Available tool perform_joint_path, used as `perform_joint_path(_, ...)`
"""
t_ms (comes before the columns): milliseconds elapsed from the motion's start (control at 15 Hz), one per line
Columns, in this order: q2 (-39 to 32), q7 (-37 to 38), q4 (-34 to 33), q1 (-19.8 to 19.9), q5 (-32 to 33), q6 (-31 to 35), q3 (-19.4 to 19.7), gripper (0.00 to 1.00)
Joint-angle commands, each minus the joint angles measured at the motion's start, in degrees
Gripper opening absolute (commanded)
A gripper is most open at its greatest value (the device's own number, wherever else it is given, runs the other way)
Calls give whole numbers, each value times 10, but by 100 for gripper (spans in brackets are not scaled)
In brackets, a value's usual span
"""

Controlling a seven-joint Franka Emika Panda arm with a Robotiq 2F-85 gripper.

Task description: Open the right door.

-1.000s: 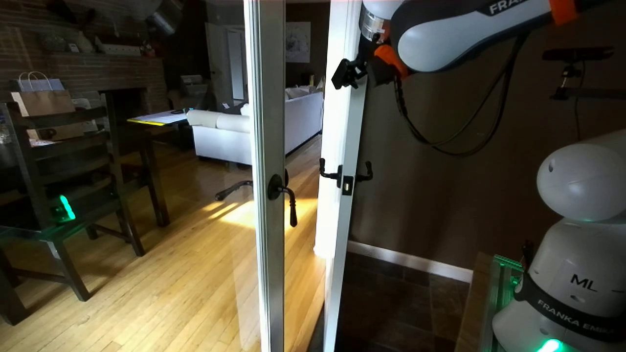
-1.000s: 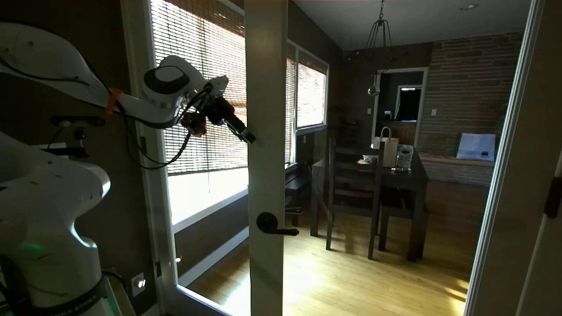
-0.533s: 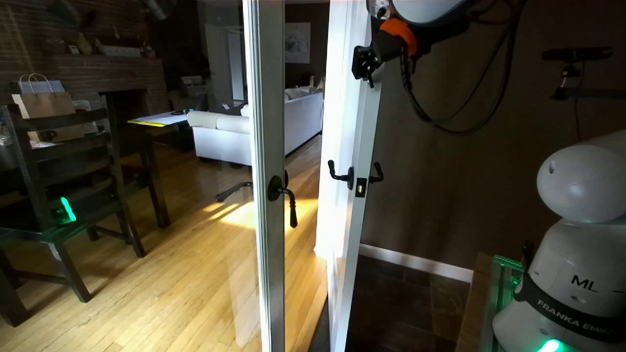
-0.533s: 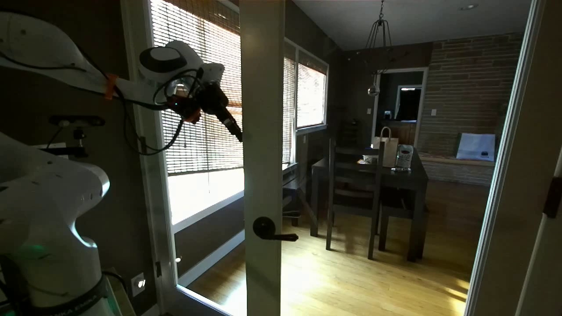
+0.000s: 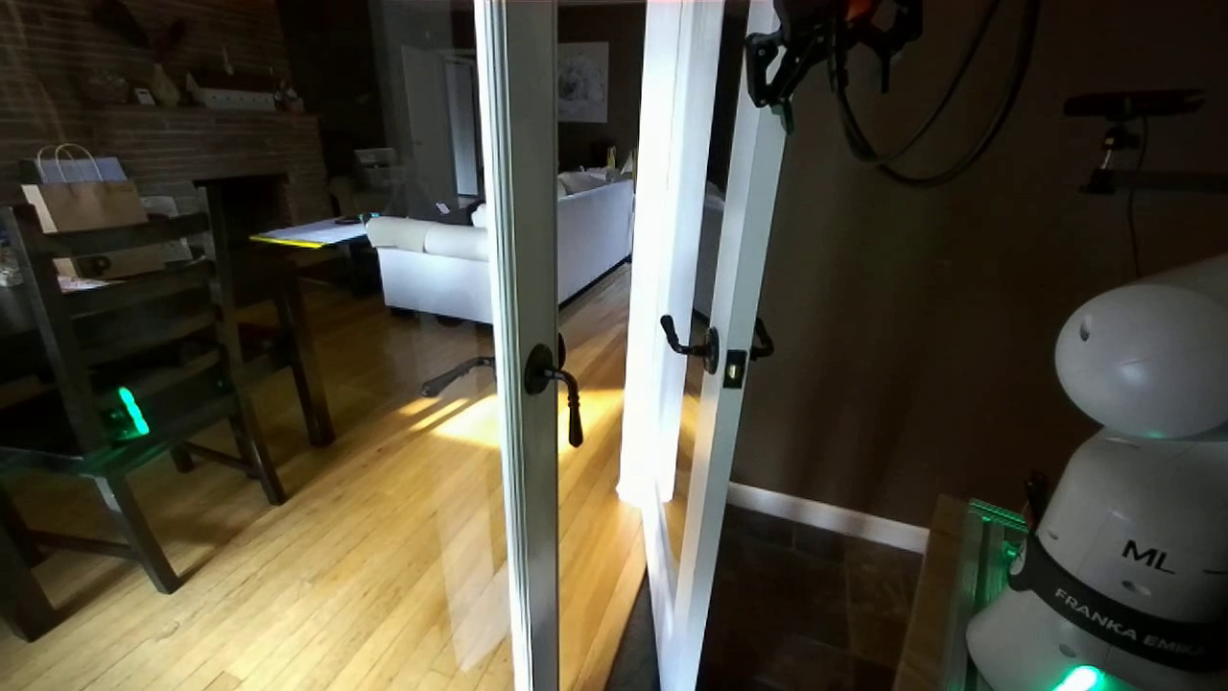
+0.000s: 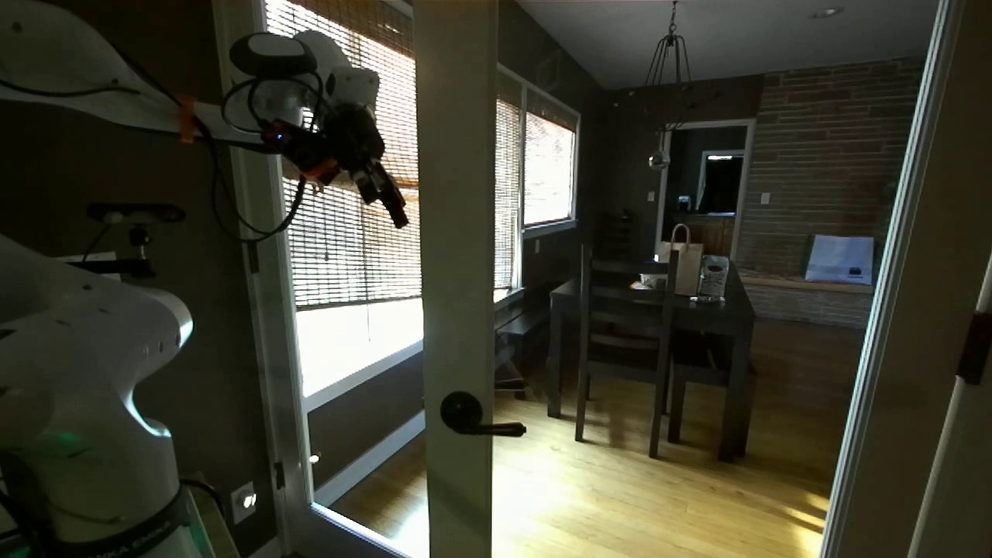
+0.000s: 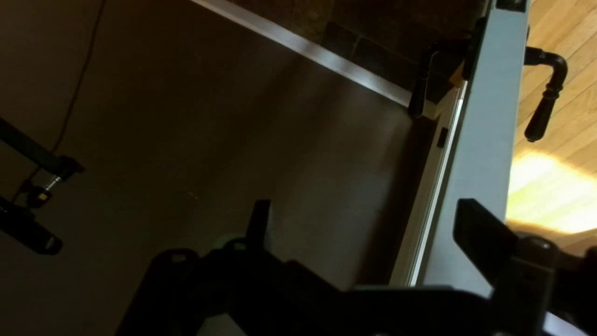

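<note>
Much of the background in an exterior view is filled by a dark brown wall (image 5: 883, 384), and in front of it the right door (image 5: 746, 259) is seen standing ajar, its pale latch edge presented. A gap is left between it and the matching white glass door (image 5: 528, 240). Now the Franka arm (image 6: 85, 66), held high, over on the latch side! At its end, the end effector (image 7: 364, 205): the fingers (image 7: 480, 238) are spread well apart, one seen overlapping the door's edge in the wrist view; whether contact is made cannot be told. Well below, the dark lever handle (image 6: 465, 413) is turned sideways, past the edge. And into that edge, a small latch plate (image 5: 734, 369) is set.
</note>
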State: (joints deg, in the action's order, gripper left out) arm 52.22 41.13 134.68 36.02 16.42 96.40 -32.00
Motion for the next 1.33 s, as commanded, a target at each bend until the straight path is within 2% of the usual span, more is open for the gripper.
perform_joint_path(0, -17, 35, -2, -100, -13, -13, 40, 100)
perform_joint_path(333, -34, 58, 9, -107, -60, 83, 40, 100)
perform_joint_path(600, -60, 75, 21, -166, -80, 142, 65, 100)
perform_joint_path(867, -66, 71, 61, -234, -43, 257, 102, 100)
perform_joint_path(1000, -65, 65, 75, -245, -21, 301, 115, 100)
perform_joint_path(1267, -67, 48, 99, -236, 25, 384, 135, 100)
